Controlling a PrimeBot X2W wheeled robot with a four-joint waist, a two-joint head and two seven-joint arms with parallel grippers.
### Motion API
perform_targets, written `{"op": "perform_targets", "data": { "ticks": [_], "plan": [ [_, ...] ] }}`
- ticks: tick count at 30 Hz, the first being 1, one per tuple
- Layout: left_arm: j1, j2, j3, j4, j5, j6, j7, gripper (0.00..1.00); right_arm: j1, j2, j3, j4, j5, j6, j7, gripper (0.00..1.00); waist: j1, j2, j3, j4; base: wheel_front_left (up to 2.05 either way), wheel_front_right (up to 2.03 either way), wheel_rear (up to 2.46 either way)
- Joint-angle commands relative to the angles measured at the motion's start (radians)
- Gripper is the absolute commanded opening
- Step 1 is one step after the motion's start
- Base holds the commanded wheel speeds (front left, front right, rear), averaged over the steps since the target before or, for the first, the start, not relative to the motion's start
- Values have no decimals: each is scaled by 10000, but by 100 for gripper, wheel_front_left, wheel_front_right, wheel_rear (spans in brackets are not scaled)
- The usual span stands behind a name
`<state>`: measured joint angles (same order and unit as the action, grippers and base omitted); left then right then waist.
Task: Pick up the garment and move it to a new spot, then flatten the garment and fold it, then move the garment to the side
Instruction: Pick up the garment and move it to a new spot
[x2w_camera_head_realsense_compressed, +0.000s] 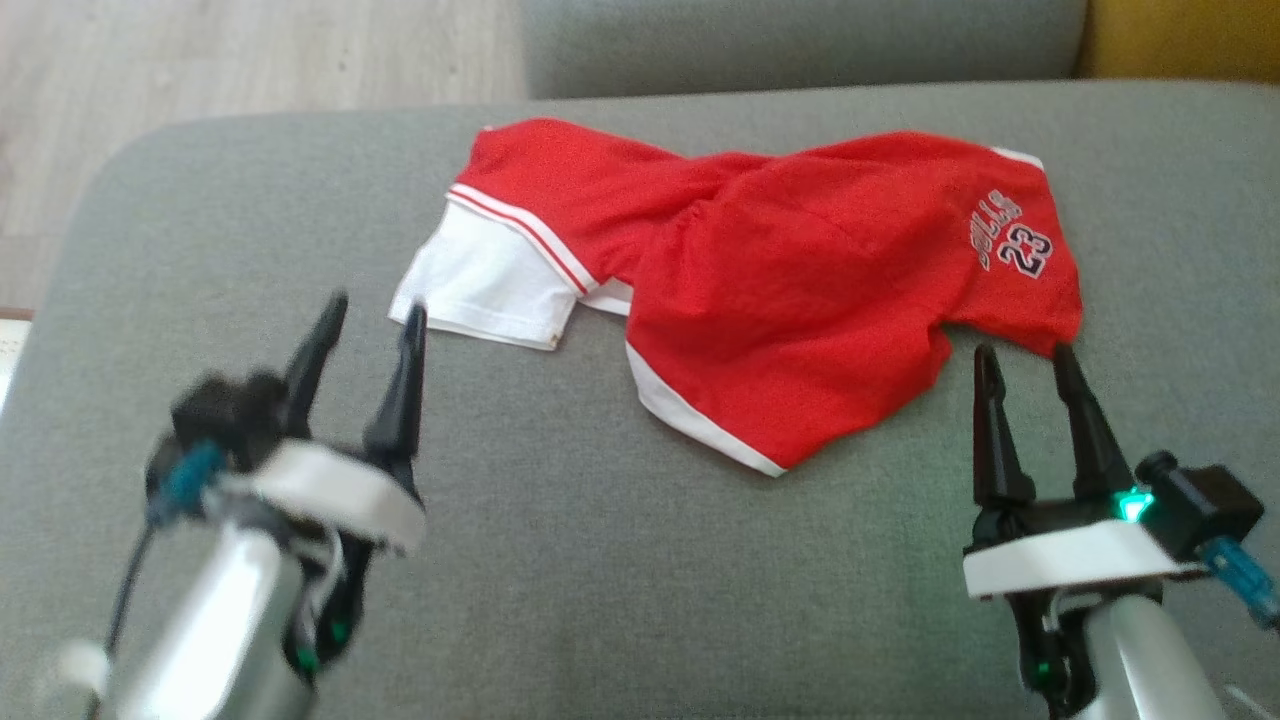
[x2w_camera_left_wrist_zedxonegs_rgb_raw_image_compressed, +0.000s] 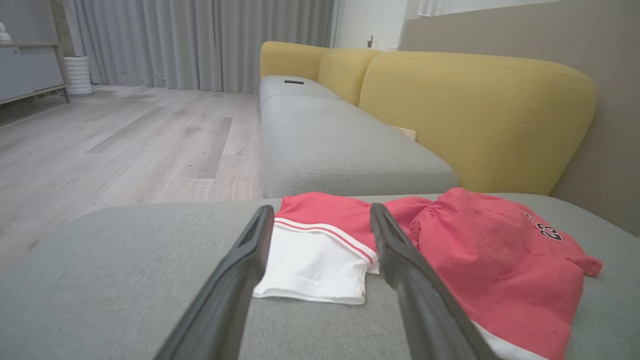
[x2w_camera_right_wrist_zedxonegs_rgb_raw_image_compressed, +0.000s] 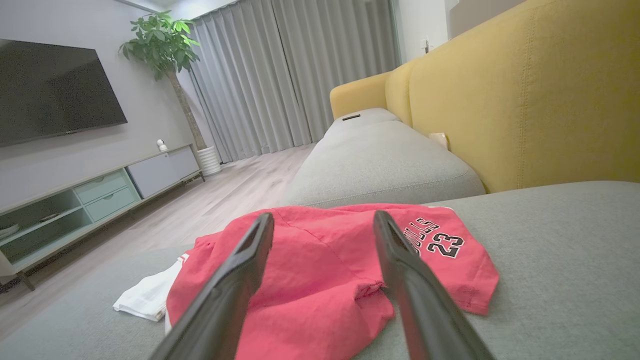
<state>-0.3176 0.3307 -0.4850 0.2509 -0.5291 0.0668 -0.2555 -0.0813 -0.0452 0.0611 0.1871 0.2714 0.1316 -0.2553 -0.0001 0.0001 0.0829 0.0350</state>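
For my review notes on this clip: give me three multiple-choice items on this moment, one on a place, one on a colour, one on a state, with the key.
1. Where does the garment lie?
A) on the grey sofa seat
B) on the wooden floor
C) on the TV cabinet

2. What colour is its main cloth?
A) blue
B) red, with white trim
C) yellow

3. How is the left gripper?
A) shut on the garment
B) shut and empty
C) open, gripping nothing

Key: 1 A, the cloth rests crumpled on the grey cushion. 2 B, the body is red with white hems. 3 C, its jaws stand apart in front of the white end.
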Motion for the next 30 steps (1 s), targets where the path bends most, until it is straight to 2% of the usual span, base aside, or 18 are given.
{"op": "perform_targets", "data": {
  "ticks": [1,7,15,24,30],
  "plan": [
    [127,-47,735,-606,280,78,-62,100,-7,-50,274,-254,-42,-9,-65,100,1,-1,-245,154,0,0,0],
    [1558,-1045,1715,-1274,1121,-23,-62,100,240,-50,391,-158,-87,-9,-65,100,1,-1,-458,231,0,0,0],
    [2109,-1877,2643,-1404,1969,-729,-62,100,301,-50,473,-155,-98,-9,-65,100,1,-1,-495,257,0,0,0],
    [2147,-2289,3228,-1267,2452,-1304,-62,100,257,-50,536,-196,-76,-9,-65,100,1,-1,-335,214,0,0,0],
    [1482,-2180,3210,-370,2803,-1514,-28,100,-28,-50,575,-327,-108,-9,-65,100,1,-1,230,22,0,0,0]
  ]
}}
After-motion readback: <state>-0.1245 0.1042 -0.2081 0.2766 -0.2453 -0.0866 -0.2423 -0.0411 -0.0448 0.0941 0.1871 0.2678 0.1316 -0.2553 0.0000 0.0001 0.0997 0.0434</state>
